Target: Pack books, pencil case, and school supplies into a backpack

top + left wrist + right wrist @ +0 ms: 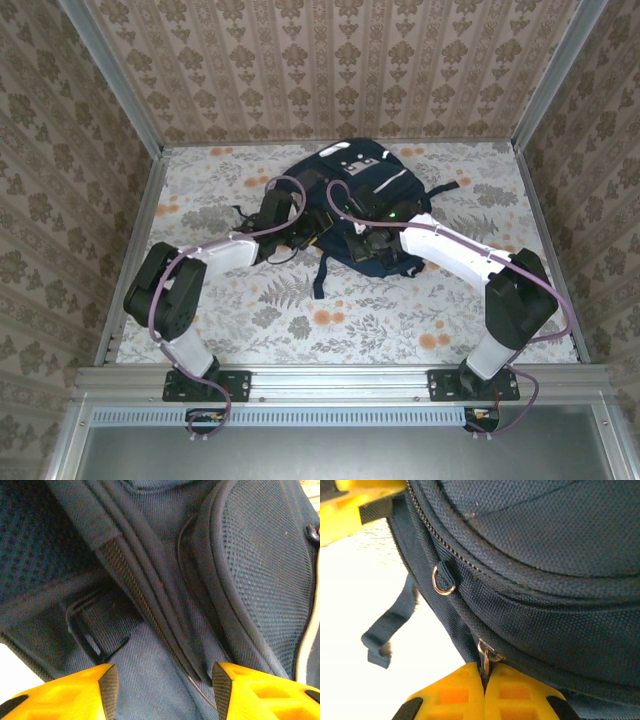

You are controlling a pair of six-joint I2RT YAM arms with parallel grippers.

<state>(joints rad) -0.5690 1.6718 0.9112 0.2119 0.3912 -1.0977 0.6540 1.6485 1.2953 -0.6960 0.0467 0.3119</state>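
While the right gripper (484, 672) sits at the near edge of the backpack (372, 175), its yellow fingers are pressed together, pinching the metal zipper pull (487, 656) on the backpack seam. Left gripper (165, 677) is at the backpack's left side, jaws clearly apart, holding nothing, with the zipper track (145, 610) running between them. Small D-ring (443, 580) sits farther along the same seam.

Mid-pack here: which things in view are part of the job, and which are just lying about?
Job: backpack; zipper pull, pinched in the shut right hand; left hand, open over the backpack.
Just there: floral table cover; patterned walls; metal rail.
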